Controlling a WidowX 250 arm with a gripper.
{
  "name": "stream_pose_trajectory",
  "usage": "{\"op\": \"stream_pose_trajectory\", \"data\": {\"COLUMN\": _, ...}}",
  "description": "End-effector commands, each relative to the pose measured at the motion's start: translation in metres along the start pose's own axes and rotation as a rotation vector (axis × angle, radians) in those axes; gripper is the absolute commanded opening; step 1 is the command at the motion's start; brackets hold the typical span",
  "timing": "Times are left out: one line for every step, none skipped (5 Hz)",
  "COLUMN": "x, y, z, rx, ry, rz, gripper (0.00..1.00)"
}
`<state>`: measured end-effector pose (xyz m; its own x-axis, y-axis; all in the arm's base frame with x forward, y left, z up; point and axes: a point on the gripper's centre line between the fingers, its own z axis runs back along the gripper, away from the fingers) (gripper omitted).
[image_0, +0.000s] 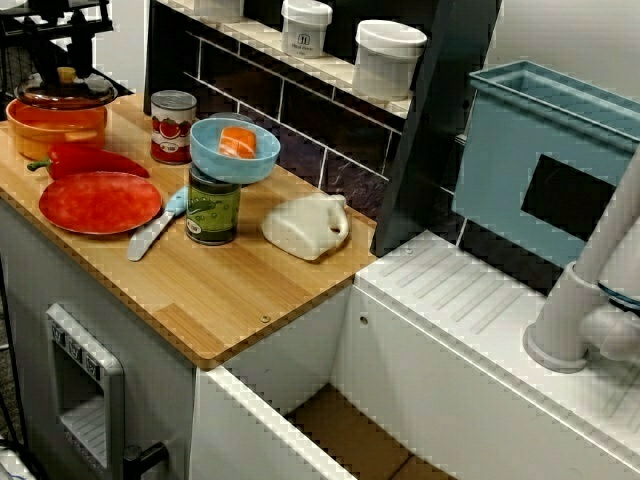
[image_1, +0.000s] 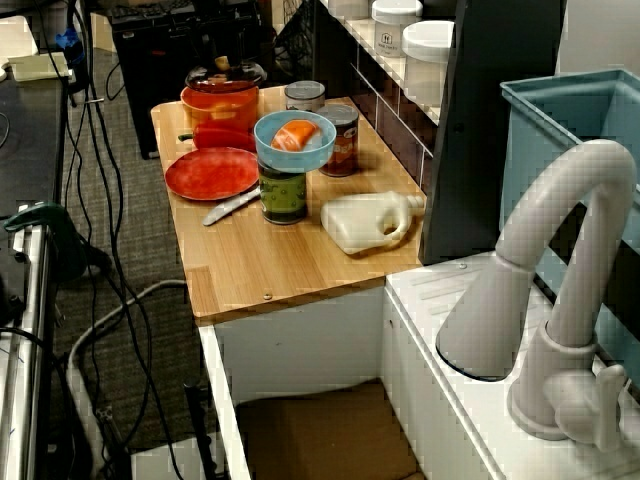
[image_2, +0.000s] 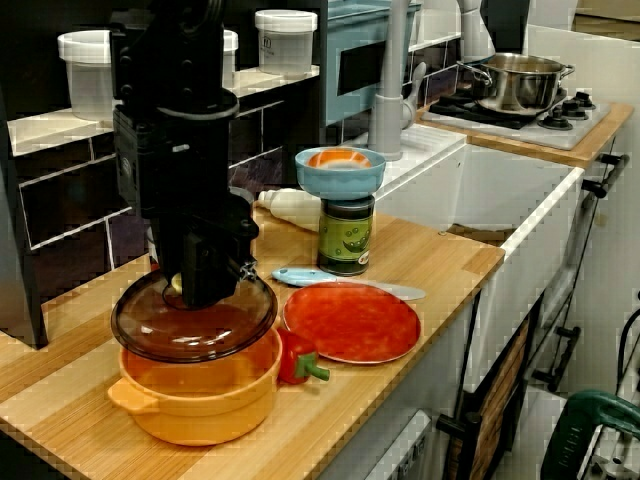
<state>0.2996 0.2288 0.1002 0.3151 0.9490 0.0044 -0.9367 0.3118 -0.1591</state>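
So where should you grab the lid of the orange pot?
By the small knob on top of the lid, from straight above. The lid is a wide, smooth dome held just above the pot, so only the knob sticks up to pinch.

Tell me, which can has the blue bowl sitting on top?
The green can, beside the white jug. The blue bowl rests on its top, while the red tomato can near the orange pot has nothing on top.

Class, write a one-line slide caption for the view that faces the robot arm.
Robot hand at the knob of the lid held above a pot, beside a pepper and plate.
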Motion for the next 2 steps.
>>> {"op": "stream_pose_trajectory", "data": {"x": -0.0001, "y": -0.0086, "z": 0.023, "rx": -0.031, "ry": -0.037, "rz": -0.027, "gripper": 0.0}}
{"op": "stream_pose_trajectory", "data": {"x": -0.0062, "y": -0.0155, "z": 0.0279, "rx": -0.038, "ry": -0.029, "rz": -0.049, "gripper": 0.0}}
